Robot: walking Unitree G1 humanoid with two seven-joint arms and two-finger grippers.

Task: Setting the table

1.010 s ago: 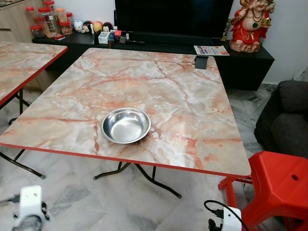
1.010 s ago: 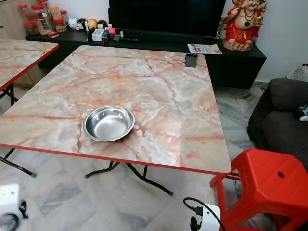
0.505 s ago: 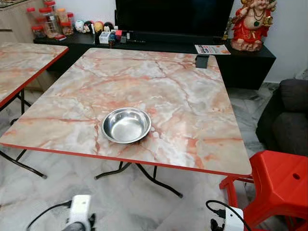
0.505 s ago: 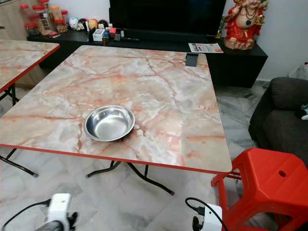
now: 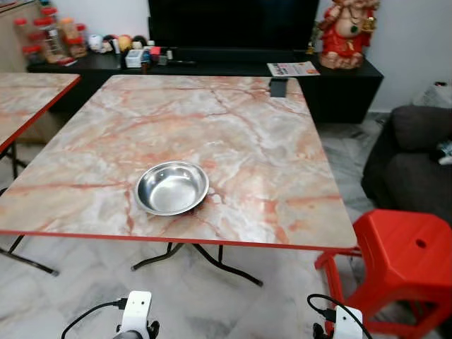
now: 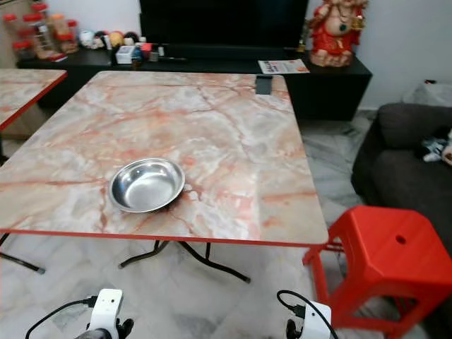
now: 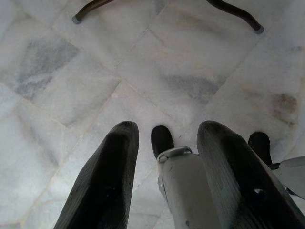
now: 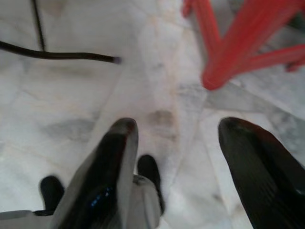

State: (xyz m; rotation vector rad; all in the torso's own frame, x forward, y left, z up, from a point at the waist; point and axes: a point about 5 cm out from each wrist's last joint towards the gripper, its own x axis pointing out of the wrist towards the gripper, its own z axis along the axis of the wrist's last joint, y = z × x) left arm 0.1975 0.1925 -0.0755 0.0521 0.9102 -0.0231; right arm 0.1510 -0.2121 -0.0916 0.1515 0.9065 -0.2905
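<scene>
1. The left gripper (image 7: pixel 164 181) is hanging low over the marble floor (image 7: pixel 71 71), its two black fingers (image 7: pixel 105 186) spread apart with nothing between them and touching nothing; past the fingers the robot's own leg and dark feet are showing against the tiles.
2. The right gripper (image 8: pixel 181 176) is likewise pointing down at the floor, its fingers (image 8: pixel 102 186) standing wide apart and holding nothing, with the legs of the red stool (image 8: pixel 228 43) lying just beyond its fingertips and a black table foot (image 8: pixel 62 56) off to the other side.
3. The steel bowl (image 5: pixel 171 188) is sitting upright, mouth up, on the marble-patterned table (image 5: pixel 282 183), well above and ahead of both grippers and nearer the left one; being round, it is showing no long axis. It is resting near the table's front, red-trimmed edge.
4. The red stool (image 5: pixel 409 261) is standing on the floor beside the table's front right corner, close to the right gripper.
5. A second table (image 5: pixel 28 99) of the same pattern is standing further off beyond the left gripper.
6. Behind the table a black low cabinet (image 5: pixel 339 78) is carrying a dark television (image 5: pixel 233 21), a red figurine (image 5: pixel 345 32), jars (image 5: pixel 49 39) and small items, and a dark sofa (image 5: pixel 409 162) is sitting far out on the right gripper's side.
</scene>
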